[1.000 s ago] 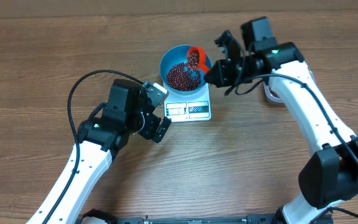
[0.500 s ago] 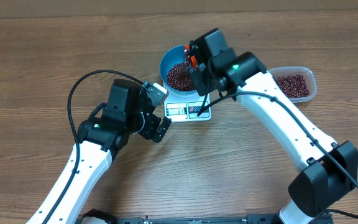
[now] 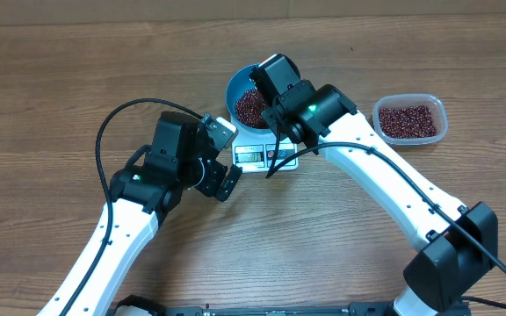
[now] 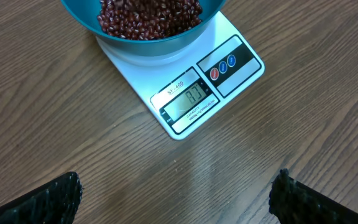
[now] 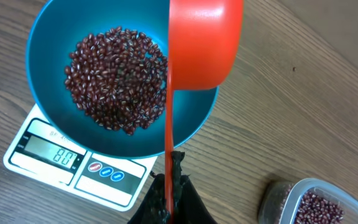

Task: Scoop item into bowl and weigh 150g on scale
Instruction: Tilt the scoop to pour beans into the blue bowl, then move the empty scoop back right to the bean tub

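Since the beans (image 5: 117,78) in the blue bowl (image 5: 42,74) bring the display (image 4: 189,101) to only a figure in the eighties, as far as it can be read, the scale (image 4: 142,74) looks well short of the target, and more scooping seems to be needed. The bowl sits squarely on the scale with the beans heaped in its middle.

To do this step well, tip the orange scoop (image 5: 204,43) fully over the bowl's centre, so nothing bounces off the rim. Lift clear without nudging the bowl, and let the reading settle before judging it. Later loads should be smaller, and the last ones shaken in a few beans at a time, because overshooting would mean taking beans back out.

The scoop hangs above the bowl's edge on the side nearer the tub (image 5: 278,193). It is turned on its side, with its back to the wrist camera, so I cannot tell whether any beans remain in it.

The right jaws (image 5: 168,180) are clenched on the scoop's thin handle, above the beans and apart from them. The left jaws (image 4: 179,205) are released wide and grasp nothing. They hover over the bench (image 4: 73,137) just off the scale's display edge, with the bowl beyond them.
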Controlling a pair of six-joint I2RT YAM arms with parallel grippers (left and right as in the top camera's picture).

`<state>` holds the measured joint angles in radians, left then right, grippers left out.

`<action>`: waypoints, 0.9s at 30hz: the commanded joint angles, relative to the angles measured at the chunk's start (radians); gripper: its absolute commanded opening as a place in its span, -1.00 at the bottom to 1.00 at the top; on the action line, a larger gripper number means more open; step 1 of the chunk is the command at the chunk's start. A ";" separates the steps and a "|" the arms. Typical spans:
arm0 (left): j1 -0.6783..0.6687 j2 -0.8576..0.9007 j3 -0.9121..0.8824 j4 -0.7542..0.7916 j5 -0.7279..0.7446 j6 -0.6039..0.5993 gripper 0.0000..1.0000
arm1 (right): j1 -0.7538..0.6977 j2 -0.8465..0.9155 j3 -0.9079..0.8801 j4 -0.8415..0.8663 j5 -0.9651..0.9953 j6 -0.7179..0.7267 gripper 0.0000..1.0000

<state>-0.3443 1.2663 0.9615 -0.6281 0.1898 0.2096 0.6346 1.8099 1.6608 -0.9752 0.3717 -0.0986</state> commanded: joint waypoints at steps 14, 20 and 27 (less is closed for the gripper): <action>0.004 0.005 -0.003 0.001 -0.006 -0.011 0.99 | -0.188 -0.092 0.036 -0.020 -0.409 -0.003 -0.93; 0.003 0.005 -0.003 0.001 -0.006 -0.011 0.99 | -0.378 -0.193 0.036 -0.137 -0.486 -0.003 -0.93; 0.003 0.005 -0.003 0.001 -0.006 -0.011 0.99 | -0.615 -0.214 0.033 -0.323 -0.481 -0.007 -0.93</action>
<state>-0.3443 1.2663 0.9615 -0.6281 0.1898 0.2092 0.0727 1.6012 1.6741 -1.2747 -0.0898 -0.1047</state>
